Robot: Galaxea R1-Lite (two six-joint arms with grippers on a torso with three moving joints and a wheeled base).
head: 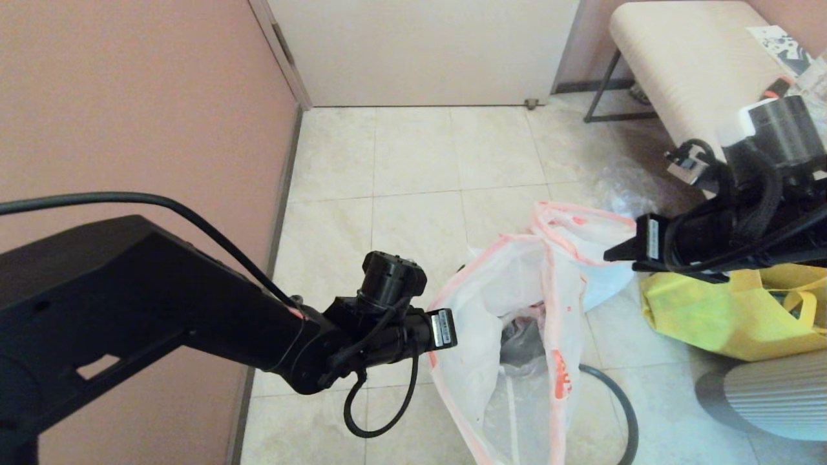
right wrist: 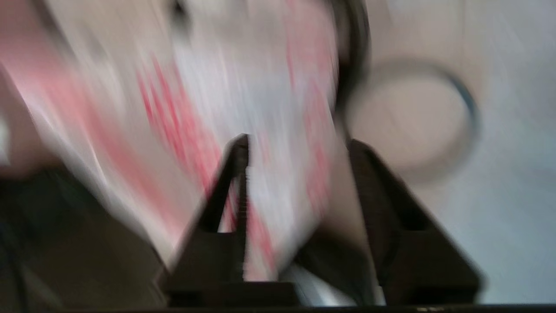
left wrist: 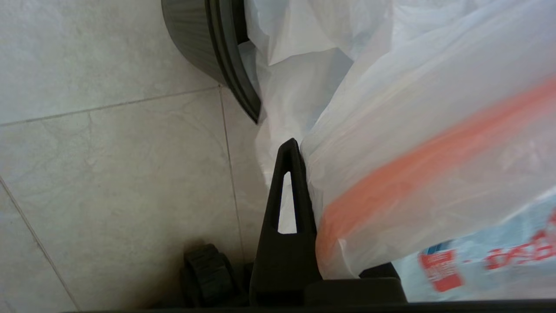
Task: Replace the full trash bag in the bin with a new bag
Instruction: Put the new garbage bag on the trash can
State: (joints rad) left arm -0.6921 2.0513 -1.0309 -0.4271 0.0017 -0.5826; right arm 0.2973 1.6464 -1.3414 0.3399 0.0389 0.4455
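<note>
My left gripper (head: 455, 328) is shut on the orange-pink rim of the new bag (head: 504, 303), a thin white bag with red print that hangs open and limp. One left finger (left wrist: 286, 243) shows against the film (left wrist: 412, 130); the other is hidden behind it. The far rim hangs free of my right gripper (head: 614, 253), which is partly open (right wrist: 299, 145) with nothing between its fingers. The black bin (left wrist: 191, 39) stands just beyond the left fingertip, veiled by the bag (head: 517, 339). The thin hoop (head: 621, 400) lies on the floor (right wrist: 472, 108). No bulging bag with a bottle shows.
A yellow tote bag (head: 730, 310) and a grey ribbed cylinder (head: 775, 394) sit at the right. Crumpled clear plastic (head: 620, 184) lies before a cushioned bench (head: 685, 64). A pink wall (head: 129, 97) runs along the left and a door (head: 420, 45) closes the back.
</note>
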